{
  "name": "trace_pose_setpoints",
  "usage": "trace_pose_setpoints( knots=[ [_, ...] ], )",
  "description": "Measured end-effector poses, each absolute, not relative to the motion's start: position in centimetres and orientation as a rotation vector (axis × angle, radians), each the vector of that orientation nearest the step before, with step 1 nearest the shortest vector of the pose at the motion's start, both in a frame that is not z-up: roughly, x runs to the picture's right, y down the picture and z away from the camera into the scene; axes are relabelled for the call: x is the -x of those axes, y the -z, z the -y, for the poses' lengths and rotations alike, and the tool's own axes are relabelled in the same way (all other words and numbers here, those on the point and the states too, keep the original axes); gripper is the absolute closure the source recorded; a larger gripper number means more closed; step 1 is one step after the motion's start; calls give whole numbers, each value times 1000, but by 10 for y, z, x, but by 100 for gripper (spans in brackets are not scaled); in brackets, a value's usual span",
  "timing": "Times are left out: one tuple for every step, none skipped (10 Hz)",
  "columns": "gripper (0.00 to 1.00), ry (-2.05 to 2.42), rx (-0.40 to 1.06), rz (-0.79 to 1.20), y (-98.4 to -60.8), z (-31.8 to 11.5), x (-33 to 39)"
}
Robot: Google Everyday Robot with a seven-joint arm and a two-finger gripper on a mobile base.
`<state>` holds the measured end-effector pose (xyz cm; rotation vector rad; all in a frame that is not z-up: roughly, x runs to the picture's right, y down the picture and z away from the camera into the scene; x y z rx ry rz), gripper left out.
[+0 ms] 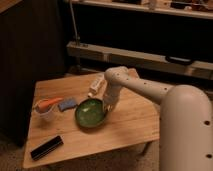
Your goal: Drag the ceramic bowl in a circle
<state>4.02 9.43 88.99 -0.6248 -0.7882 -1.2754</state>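
The green ceramic bowl [90, 113] sits near the middle of the wooden table [130, 127], glossy with a darker rim. My white arm reaches in from the right and bends down over the bowl's right rim. The gripper [106, 105] is at that rim, at the bowl's upper right edge, touching or just above it.
A clear plastic cup [46, 111] with an orange item stands at the table's left. A blue sponge [67, 104] lies between cup and bowl. A white bottle [95, 84] lies behind the bowl. A black rectangular object [47, 147] lies near the front left edge.
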Motion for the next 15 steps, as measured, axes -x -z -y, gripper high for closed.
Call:
trace_pose_setpoints(
  knots=[
    [100,1255,640,766,-902,-78,-62],
    [100,1237,652,752,-908,-70,-81],
    [100,1206,665,737,-911,-62,-114],
    [100,1184,675,728,-910,-62,-138],
    [100,1158,686,719,-905,-66,-166],
    [100,1140,694,714,-897,-74,-191],
    [100,1128,701,715,-888,-83,-208],
    [100,1125,708,717,-880,-92,-217],
    [100,1127,709,723,-873,-99,-219],
    [100,1130,715,730,-862,-111,-220],
    [100,1133,718,735,-854,-119,-221],
    [100,1139,720,741,-843,-129,-221],
    [100,1147,722,746,-823,-148,-219],
    [100,1157,723,752,-804,-165,-211],
    [100,1170,722,761,-788,-180,-201]
  ],
)
